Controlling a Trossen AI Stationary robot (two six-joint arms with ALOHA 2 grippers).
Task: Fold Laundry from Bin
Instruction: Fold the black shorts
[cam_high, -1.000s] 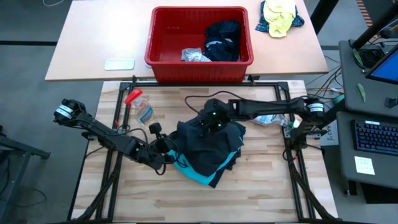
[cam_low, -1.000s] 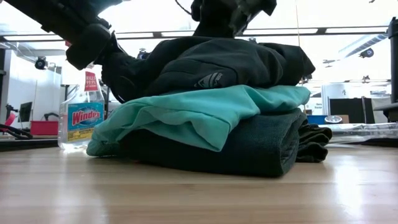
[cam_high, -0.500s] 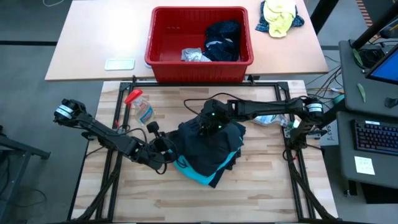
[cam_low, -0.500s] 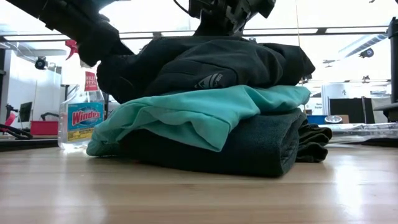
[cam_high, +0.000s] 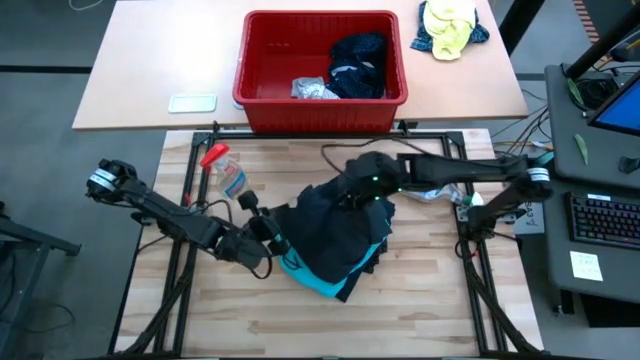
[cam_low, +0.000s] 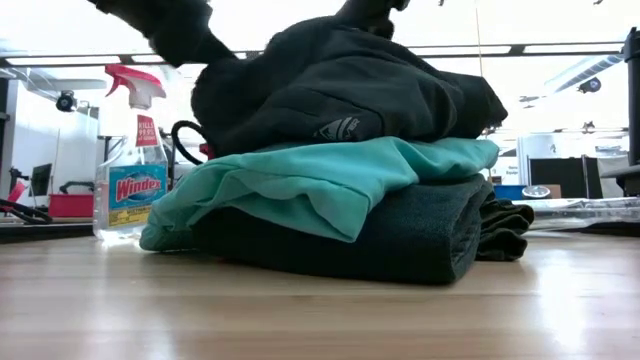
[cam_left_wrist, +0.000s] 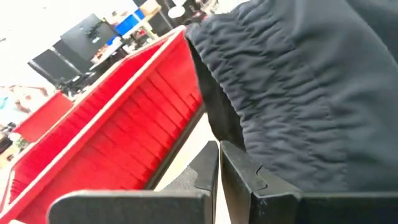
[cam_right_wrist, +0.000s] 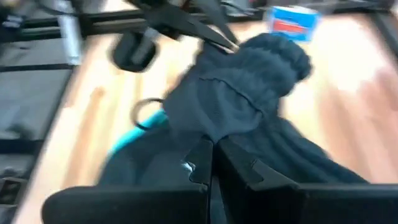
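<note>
Folded laundry pile is sitting mid-counter, with both grippers pinching the black top garment: left gripper fingers clamped on its left edge, right gripper fingers clamped on its far edge. Further back, the red bin is holding more clothes.

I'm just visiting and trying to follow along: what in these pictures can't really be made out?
- Low view: both grippers are cut off by the top edge above the black garment.
- High view: the pile's lower layers are covered; only turquoise and dark cloth edges show.
- Red bin, high view: its heaped clothes can't be counted.
- Right wrist view: motion blur smears the cloth.
</note>
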